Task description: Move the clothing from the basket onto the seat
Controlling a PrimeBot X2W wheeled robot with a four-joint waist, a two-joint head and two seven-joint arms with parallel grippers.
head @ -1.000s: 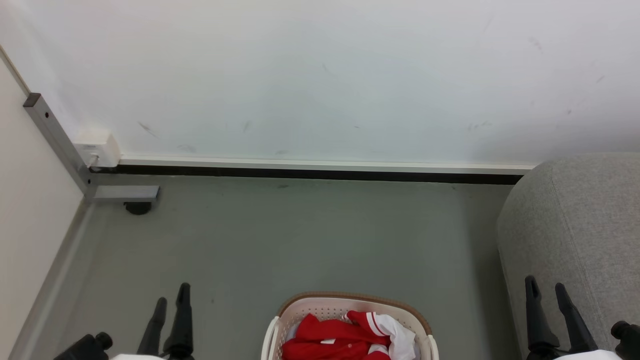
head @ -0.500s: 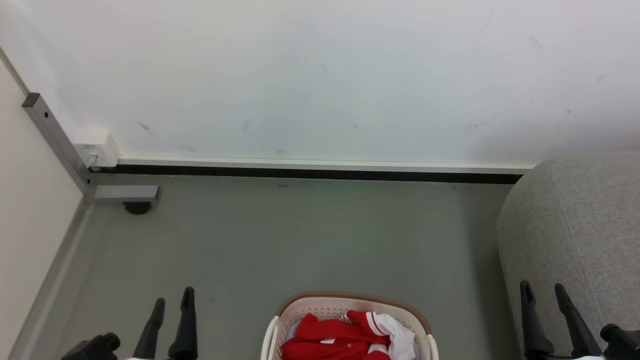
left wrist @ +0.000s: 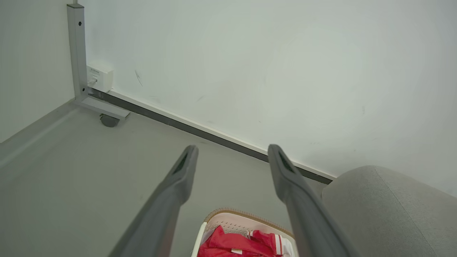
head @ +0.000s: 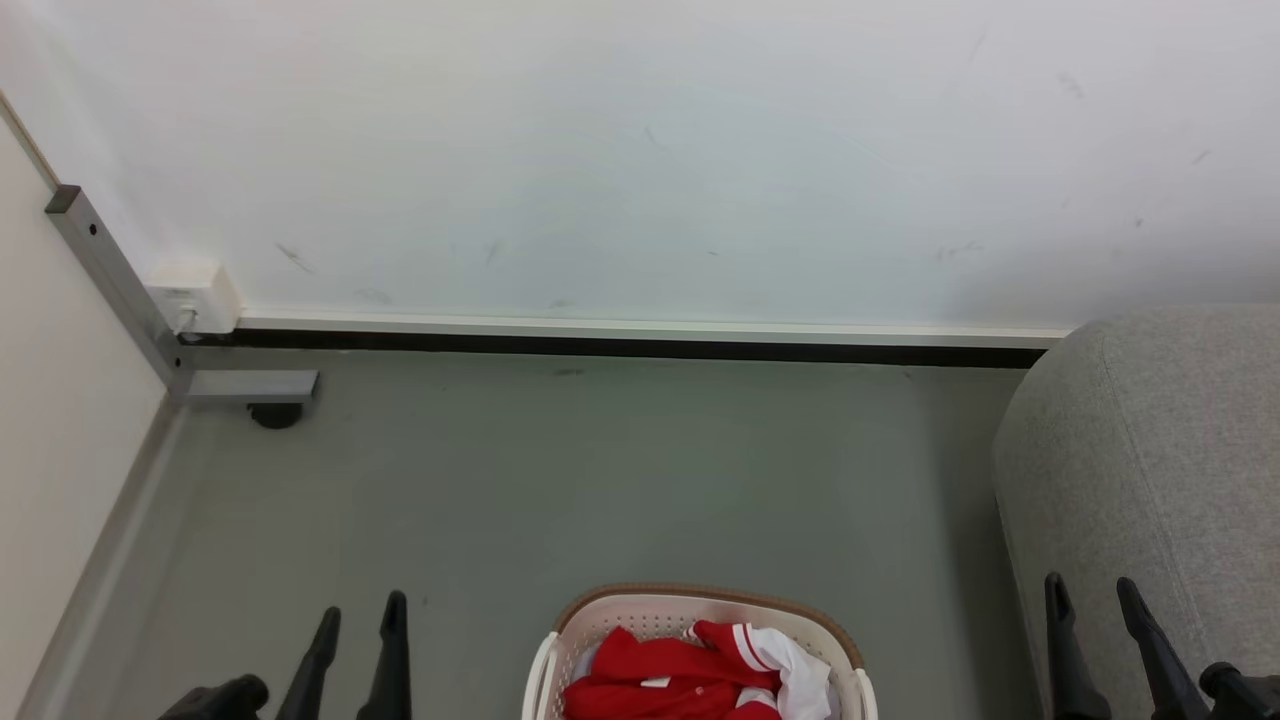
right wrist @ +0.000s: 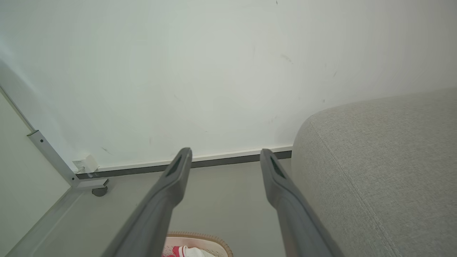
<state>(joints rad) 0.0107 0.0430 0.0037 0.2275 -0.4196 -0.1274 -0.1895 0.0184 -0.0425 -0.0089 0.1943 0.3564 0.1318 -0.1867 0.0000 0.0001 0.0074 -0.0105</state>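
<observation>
Red clothing (head: pixel 668 673) with white striped cuffs lies bunched in the cream basket (head: pixel 640 606) with a brown rim, at the bottom middle of the head view. The grey seat (head: pixel 1150 470) stands to the basket's right. My left gripper (head: pixel 361 617) is open at the lower left, over the floor to the left of the basket. At the lower right my right gripper (head: pixel 1090 595) is open, in front of the seat's side. The left wrist view looks down on the basket (left wrist: pixel 228 217), the clothing (left wrist: pixel 232 242) and the seat (left wrist: pixel 385 203) between open fingers. The right wrist view catches the basket rim (right wrist: pixel 203 237) and the seat (right wrist: pixel 378 153).
A white wall (head: pixel 640 150) with a dark baseboard (head: pixel 620 348) runs across the back. A grey metal frame post (head: pixel 110 280) with a caster and a white wall box (head: pixel 195 295) sit at the back left corner. Grey floor (head: pixel 600 470) lies between wall and basket.
Both grippers have sunk lower in the head view, and the left one has also shifted right toward the basket. Basket, clothing and seat have not moved.
</observation>
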